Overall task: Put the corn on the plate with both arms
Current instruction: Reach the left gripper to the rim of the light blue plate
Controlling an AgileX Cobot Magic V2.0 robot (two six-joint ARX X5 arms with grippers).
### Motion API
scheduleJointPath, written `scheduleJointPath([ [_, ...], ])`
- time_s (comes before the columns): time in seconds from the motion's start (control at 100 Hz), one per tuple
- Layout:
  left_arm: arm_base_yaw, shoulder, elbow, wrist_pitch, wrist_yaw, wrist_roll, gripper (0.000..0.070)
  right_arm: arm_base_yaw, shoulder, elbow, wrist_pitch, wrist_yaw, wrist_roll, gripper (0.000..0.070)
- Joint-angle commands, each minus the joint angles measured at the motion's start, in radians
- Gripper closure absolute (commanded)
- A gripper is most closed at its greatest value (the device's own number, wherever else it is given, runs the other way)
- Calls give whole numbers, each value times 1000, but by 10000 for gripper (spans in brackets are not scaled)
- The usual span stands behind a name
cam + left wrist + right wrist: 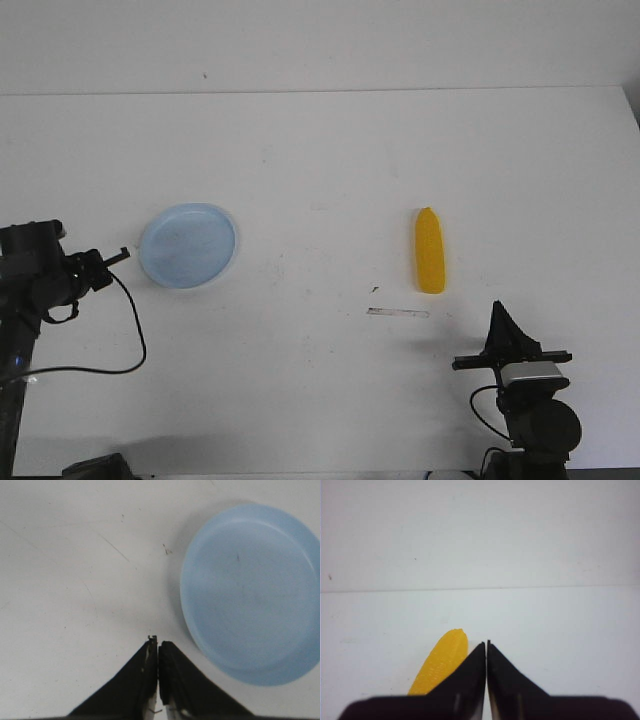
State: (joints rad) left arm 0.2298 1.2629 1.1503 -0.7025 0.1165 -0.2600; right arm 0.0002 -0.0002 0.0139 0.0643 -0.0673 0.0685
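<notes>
Lying apart on table [320,160]: corn [431,265], plate [188,245]; both hands closed.

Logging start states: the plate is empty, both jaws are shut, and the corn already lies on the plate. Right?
Not quite. The corn lies on the bare table to the right of the plate, as the front view shows. The plate is empty, and both jaws are shut.

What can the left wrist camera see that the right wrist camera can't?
Only the left wrist view shows the plate, pale blue and empty, lying off to one side of the shut left gripper. Only the right wrist view shows the corn, yellow and partly hidden behind the shut right gripper, plus the table's far edge. Both views share the white table and a pair of closed black fingers holding nothing.
</notes>
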Motion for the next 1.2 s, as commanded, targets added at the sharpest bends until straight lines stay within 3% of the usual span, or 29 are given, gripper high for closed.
scheduleJointPath([
  [0.0, 33, 60, 44, -6, 64, -48, 699, 2, 1, -1, 10, 0, 13, 697],
  [0.26, 115, 270, 91, 44, 379, -69, 694, 2, 1, -1, 10, 0, 13, 697],
  [0.33, 117, 316, 91, 61, 423, -74, 629, 2, 1, -1, 10, 0, 13, 697],
  [0.42, 117, 365, 91, 75, 430, -74, 462, 2, 1, -1, 10, 0, 13, 697],
  [0.48, 116, 389, 91, 84, 430, -74, 413, 2, 1, -1, 10, 0, 12, 697],
  [1.19, 55, 506, 90, 180, 428, -68, 413, 2, 1, -1, 10, 0, 13, 697],
])
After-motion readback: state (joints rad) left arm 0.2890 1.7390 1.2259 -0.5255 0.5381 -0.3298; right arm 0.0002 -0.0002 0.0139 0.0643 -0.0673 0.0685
